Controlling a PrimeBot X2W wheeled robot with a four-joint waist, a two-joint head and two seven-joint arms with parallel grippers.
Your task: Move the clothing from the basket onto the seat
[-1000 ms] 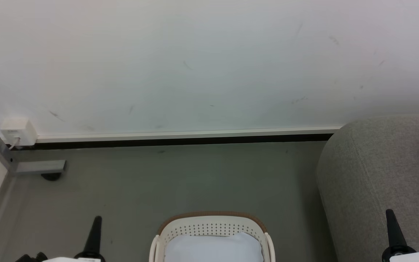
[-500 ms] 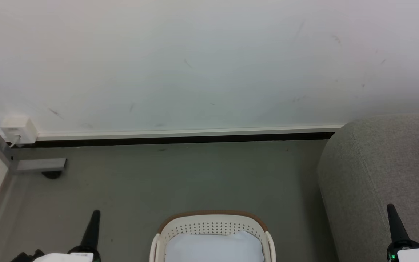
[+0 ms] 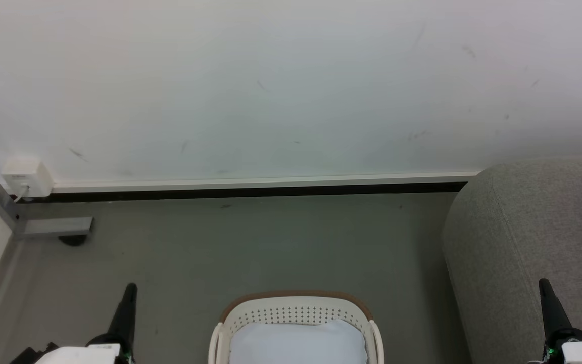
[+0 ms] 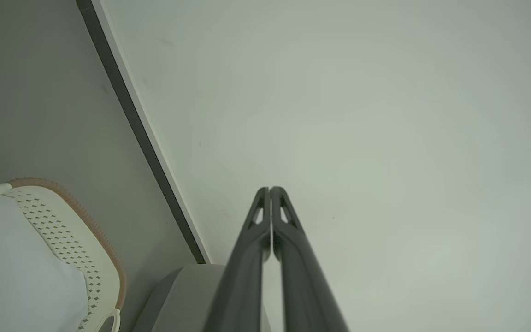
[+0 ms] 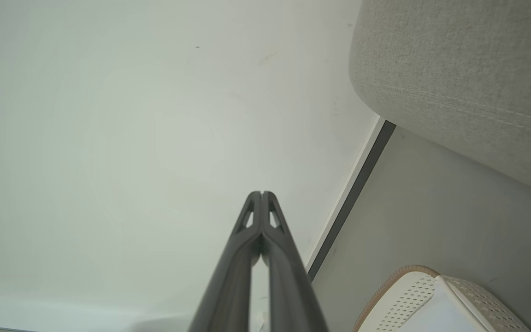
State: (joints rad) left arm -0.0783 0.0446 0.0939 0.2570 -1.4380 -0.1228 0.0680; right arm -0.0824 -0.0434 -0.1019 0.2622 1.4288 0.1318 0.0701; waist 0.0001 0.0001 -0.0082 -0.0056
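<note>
Two pairs of jaws, left and right, are each pressed fully shut with nothing between them. The left arm's dark fingers [image 4: 293, 258] and the right arm's fingers [image 5: 238, 258] point up at a bare white wall [image 3: 271, 76]. In the head view the left jaws stand at the lower left over the grey floor [image 3: 250, 242] and the right jaws at the lower right in front of the seat [image 3: 523, 227]. The basket [image 3: 296, 314] sits on the floor between them, apart from both. Inside the basket lies a pale smooth mass [image 3: 298, 344]; whether it is the clothing, or where the red garments are, I cannot tell. Clothing would likely be light, limp and floppy, so it is best pinched at a raised fold near its middle, since a corner hold would let it trail. The right wrist view adds the seat's woven grain and stitched seam, which the head view leaves soft. The left wrist view shows the basket's ribbed tan rim and diamond-shaped holes close up.
</note>
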